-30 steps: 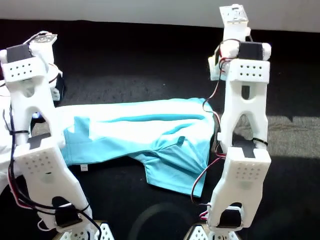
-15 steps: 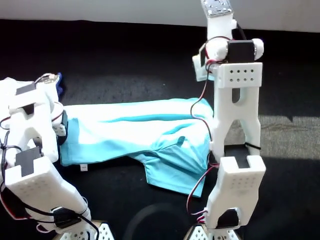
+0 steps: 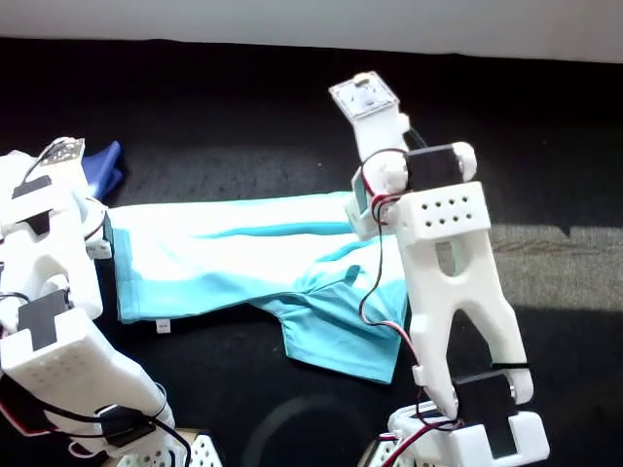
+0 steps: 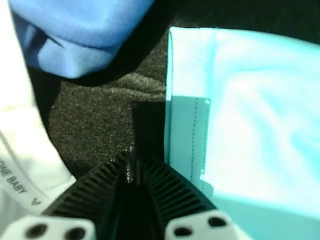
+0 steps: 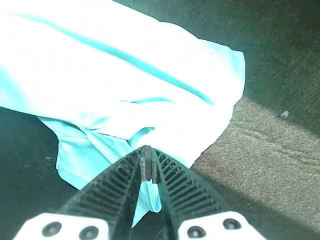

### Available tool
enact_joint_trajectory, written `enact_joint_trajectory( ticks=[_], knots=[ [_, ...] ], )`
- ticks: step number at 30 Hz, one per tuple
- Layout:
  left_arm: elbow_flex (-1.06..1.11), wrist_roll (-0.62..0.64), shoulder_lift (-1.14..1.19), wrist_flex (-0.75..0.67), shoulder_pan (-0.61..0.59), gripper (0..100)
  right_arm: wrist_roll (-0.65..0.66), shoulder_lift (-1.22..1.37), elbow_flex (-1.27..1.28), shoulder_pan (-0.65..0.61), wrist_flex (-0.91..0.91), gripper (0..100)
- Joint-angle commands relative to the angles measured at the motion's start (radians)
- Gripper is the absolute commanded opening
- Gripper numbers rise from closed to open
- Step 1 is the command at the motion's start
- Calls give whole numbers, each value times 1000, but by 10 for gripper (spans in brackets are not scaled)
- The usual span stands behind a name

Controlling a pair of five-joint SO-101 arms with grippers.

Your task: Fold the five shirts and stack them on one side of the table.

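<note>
A turquoise shirt lies partly folded and rumpled across the middle of the black table. A folded blue shirt lies at the back left, and white fabric sits beside it. My left gripper is shut with nothing in it. It hangs over bare table just off the turquoise shirt's left hem, near the blue shirt. My right gripper is also shut and holds nothing, and it hovers above the turquoise shirt's right part.
The black tabletop runs open behind the shirt, up to a white wall. A sunlit patch of table lies at the right. Both arm bases stand at the front edge.
My right arm has swung left and leaned over the shirt's right end. My left arm has lowered toward the table, uncovering more of the blue shirt.
</note>
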Motion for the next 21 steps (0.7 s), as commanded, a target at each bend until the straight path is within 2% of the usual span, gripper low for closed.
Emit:
enact_joint_trajectory(
  ticks=[1,6,11,15,18,21],
  knots=[
    [-41,2,-73,103,22,9,15,-51,277,-1,-266,7],
    [-62,2,-177,250,41,9,9,-22,555,-4,-565,7],
    [41,0,-309,281,61,9,9,-15,642,-8,-578,7],
    [242,-5,-320,144,79,9,15,-21,659,-38,-504,7],
    [358,-5,-323,25,79,9,18,-21,659,-113,-433,7],
    [392,-5,-321,-23,67,9,58,-21,659,-208,-361,7]
  ],
)
